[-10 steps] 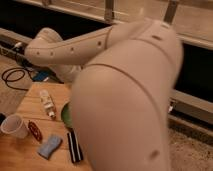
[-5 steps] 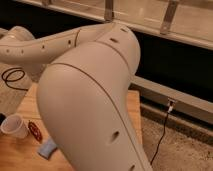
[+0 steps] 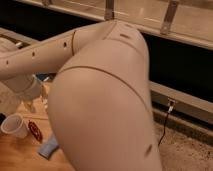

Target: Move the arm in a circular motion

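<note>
A cream-white robot arm fills most of the camera view, with its thick rounded segment bulging from the bottom centre up to a joint near the top. From that joint a slimmer tube dotted with small dark holes runs down and to the left, so the arm's long axis slants from upper centre to the left edge of the view. Behind it a dark wall carries a pale rail, and a speckled floor lies at lower right. A wooden table shows at lower left, its right edge hidden by the arm. The gripper hangs at the far end of the slim tube, low on the left, over the table's far edge. Whether it is open or closed cannot be told. A white cup stands near the table's left edge, just below the gripper. A blue cloth lies toward the near edge, beside the arm. A small red and dark item sits between cup and cloth. A thin cable drops from a wall socket to the floor. Since the gripper lies left of and below the joint, a circular sweep likely needs to pass above the cup.
</note>
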